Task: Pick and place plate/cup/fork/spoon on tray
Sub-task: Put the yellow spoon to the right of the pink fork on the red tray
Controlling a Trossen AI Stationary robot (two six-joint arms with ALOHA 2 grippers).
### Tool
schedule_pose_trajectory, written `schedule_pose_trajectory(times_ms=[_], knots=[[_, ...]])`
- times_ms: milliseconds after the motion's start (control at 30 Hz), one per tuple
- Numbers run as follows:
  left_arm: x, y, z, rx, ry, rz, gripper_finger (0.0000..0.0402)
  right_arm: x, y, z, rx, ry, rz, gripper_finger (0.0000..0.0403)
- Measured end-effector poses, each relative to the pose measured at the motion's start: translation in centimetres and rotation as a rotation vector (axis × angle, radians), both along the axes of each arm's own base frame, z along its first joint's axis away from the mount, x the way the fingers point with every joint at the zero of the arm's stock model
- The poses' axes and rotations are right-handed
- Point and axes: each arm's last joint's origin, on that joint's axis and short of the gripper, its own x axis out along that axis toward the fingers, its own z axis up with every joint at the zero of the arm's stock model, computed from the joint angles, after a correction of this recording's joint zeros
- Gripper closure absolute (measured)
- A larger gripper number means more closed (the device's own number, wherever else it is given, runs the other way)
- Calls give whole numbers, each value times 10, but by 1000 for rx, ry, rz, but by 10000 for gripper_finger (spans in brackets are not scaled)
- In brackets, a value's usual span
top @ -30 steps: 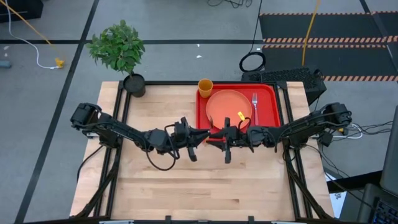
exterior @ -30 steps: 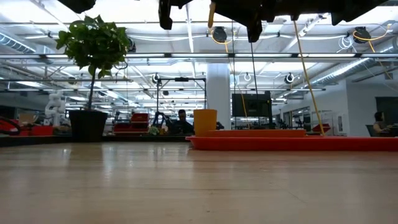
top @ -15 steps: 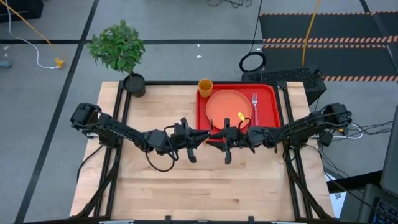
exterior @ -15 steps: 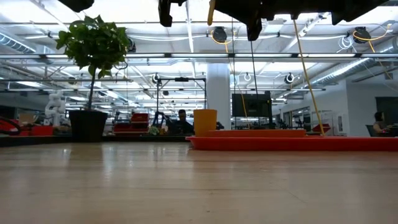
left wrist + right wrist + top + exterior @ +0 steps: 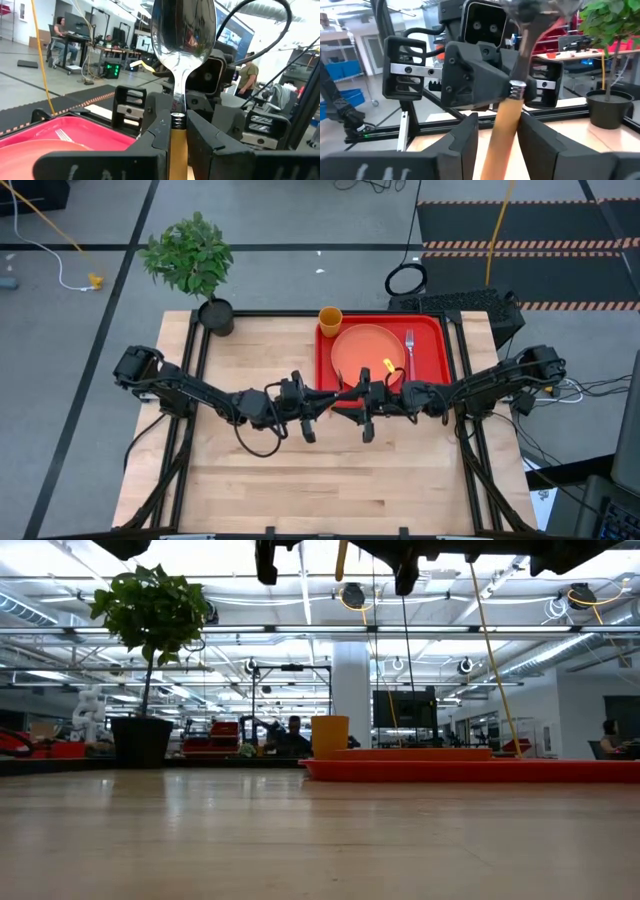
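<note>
Spoon [image 5: 183, 45] is in the air, not yet on tray [image 5: 436, 330]; it is held upright, bowl up and orange handle down, long axis near vertical, slightly tilted in the right wrist view. Left gripper [image 5: 179, 122] is clenched on the handle just below the metal collar; right gripper [image 5: 497, 127] faces it head-on, fingers [image 5: 462, 137] parted either side of the same handle, thin gaps showing, so we judge no grip there. Both grippers meet above the tray's near-left edge; tray lies just beyond and to the right, so the right arm is better placed for the drop. Spoon bowl is polished steel, mirror-like; neck thin; handle smooth, prob. plastic, round-section, may slip or swing if pinched loosely. Tray is glossy red w/ raised rim; salmon plate [image 5: 360, 345] sits in it, fork [image 5: 409, 345] beside plate, tines toward far edge; cup [image 5: 330, 317] at far-left corner, can't tell if inside rim.
</note>
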Motion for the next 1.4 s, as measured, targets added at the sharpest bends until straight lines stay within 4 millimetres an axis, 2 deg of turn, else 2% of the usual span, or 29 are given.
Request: schedule_pose_trajectory(times_ms=[600,800,900,1167,1400], knots=[[-1,0,5,6,-47,-3,364,0,0,1,17,-6,26,351],[-1,0,5,11,-43,-8,360,0,0,0,15,-2,26,354],[-1,-1,4,32,-28,-9,337,0,0,-1,9,9,26,352],[-2,-5,2,87,-4,-13,242,0,1,-2,5,25,32,352],[-7,-5,6,111,55,-19,206,-6,0,-2,-4,88,55,351]])
